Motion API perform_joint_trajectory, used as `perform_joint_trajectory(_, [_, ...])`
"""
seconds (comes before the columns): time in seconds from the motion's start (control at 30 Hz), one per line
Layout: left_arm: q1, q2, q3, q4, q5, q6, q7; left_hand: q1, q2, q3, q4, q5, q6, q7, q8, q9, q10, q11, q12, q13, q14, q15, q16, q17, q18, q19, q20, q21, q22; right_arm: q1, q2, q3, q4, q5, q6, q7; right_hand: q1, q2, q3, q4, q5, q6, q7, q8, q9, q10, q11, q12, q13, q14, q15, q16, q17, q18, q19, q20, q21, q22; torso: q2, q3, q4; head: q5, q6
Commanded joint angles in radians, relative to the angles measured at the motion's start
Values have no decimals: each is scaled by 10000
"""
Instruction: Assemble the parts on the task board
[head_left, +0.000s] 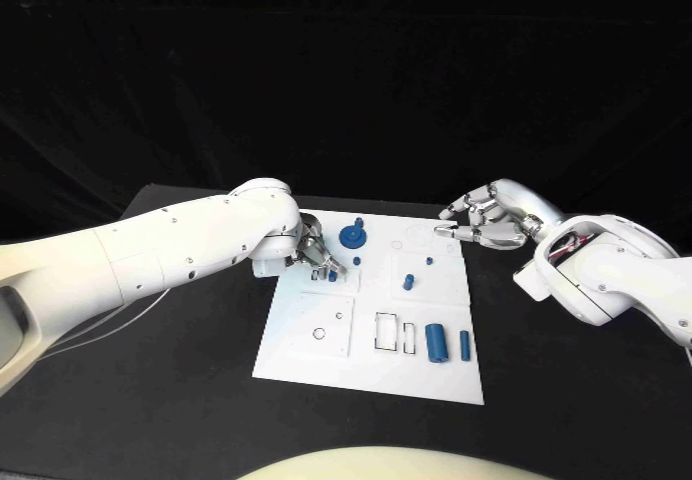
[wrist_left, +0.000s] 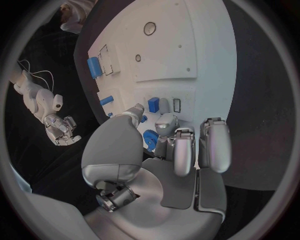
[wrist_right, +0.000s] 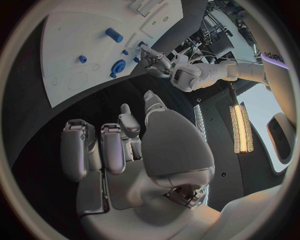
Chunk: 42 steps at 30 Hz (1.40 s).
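Observation:
The white task board lies in the middle of the black table. On it are a blue gear-like part, a small blue peg and two blue blocks near the front edge. My left hand hovers over the board's far left area, beside the gear. Its thumb and a finger pinch a small blue part. My right hand hangs over the table just past the board's far right corner. That right hand holds nothing, with its fingers loosely bent and apart.
Rectangular slots and a round hole are cut into the board's near half. Black table surrounds the board on all sides. A thin white cable lies on the table under my left arm.

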Motion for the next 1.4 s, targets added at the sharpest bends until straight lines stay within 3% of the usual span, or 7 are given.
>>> perform_joint_trajectory(0.03, [27, -166, 110, 190, -44, -101, 15, 12, 49, -175, -31, 25, 15, 3, -60, 21, -26, -14, -39, -63, 1038, -79, 31, 2635, -125, 43, -29, 13, -7, -7, 0, 1, -21, -70, 96, 66, 23, 60, -55, -15, 44, -81, 10, 40, 14, -25, -24, -41, -5, 501, -48, -57, 287, 122, -45, 7, -56, 1304, -5, -2, 3, -28, 20])
perform_joint_trajectory(0.17, [245, -473, 287, 381, -38, 189, 3, 279, 95, -361, -126, 28, -39, 20, -79, 35, -137, 0, -184, -209, 1038, -72, 31, 2635, -123, 36, -20, 0, -21, -7, -14, 1, -34, -66, 88, 63, 23, 60, -55, -15, 44, -81, 10, 40, 14, -25, -24, -41, -5, 501, -48, -57, 287, 122, -45, 7, -56, 1304, -7, 11, 7, -27, 40])
perform_joint_trajectory(0.37, [638, -617, 367, 188, -81, 258, 42, 474, 112, -559, -155, 27, -120, 56, -115, 38, -342, 31, -452, -489, 1038, -47, 31, 2635, -92, -35, 1, -87, -172, -8, -8, 1, -40, -64, 84, 57, 23, 60, -55, -15, 44, -81, 10, 40, 14, -25, -24, -41, -5, 501, -48, -57, 287, 122, -45, 7, -56, 1304, 2, 4, 16, 2, 77])
perform_joint_trajectory(0.5, [754, -492, 384, -158, -340, 173, 89, 544, 108, -679, -135, 28, -179, 82, -145, 33, -423, 54, -550, -588, 1038, -29, 31, 2635, -85, -54, 14, -113, -208, -8, 10, 1, -43, -64, 92, 57, 13, 60, -80, -2, 48, -91, 10, 45, 20, -19, -22, -31, 6, 501, -48, -58, 291, 120, -39, 7, -51, 1310, 20, -12, -1, 47, 94])
perform_joint_trajectory(0.73, [774, -114, 382, -831, -782, 161, 164, 561, 114, -712, -122, 28, -194, 89, -154, 30, -442, 60, -571, -610, 1038, -23, 31, 2635, -82, -61, 17, -122, -223, -8, 36, 1, -52, -64, 97, 68, 13, 60, -80, -2, 48, -91, 10, 45, 20, -19, -22, -31, 6, 501, -48, -58, 291, 120, -39, 7, -51, 1310, 26, -22, 2, 62, 76])
perform_joint_trajectory(1.1, [644, 457, 329, -1811, -1048, -42, 378, 642, 152, -854, -61, 28, -260, 122, -193, 19, -531, 91, -670, -708, 1038, 3, 31, 2635, -67, -95, 31, -167, -294, -11, 72, 1, -63, -64, 101, 78, 13, 60, -80, -2, 48, -91, 10, 45, 20, -19, -22, -31, 6, 501, -48, -58, 291, 120, -39, 7, -51, 1310, 34, -18, -8, 54, 85])
perform_joint_trajectory(1.4, [628, 694, 304, -2197, -1255, -106, 498, 794, 200, -1057, -3, 29, -422, 197, -306, -33, -768, 154, -943, -995, 1038, 56, 31, 2635, -40, -163, 65, -253, -431, -12, 66, 1, -58, -64, 104, 69, 13, 60, -80, -2, 48, -91, 10, 45, 20, -19, -22, -31, 6, 501, -48, -58, 291, 120, -39, 7, -51, 1310, 27, -10, 7, 49, 85])
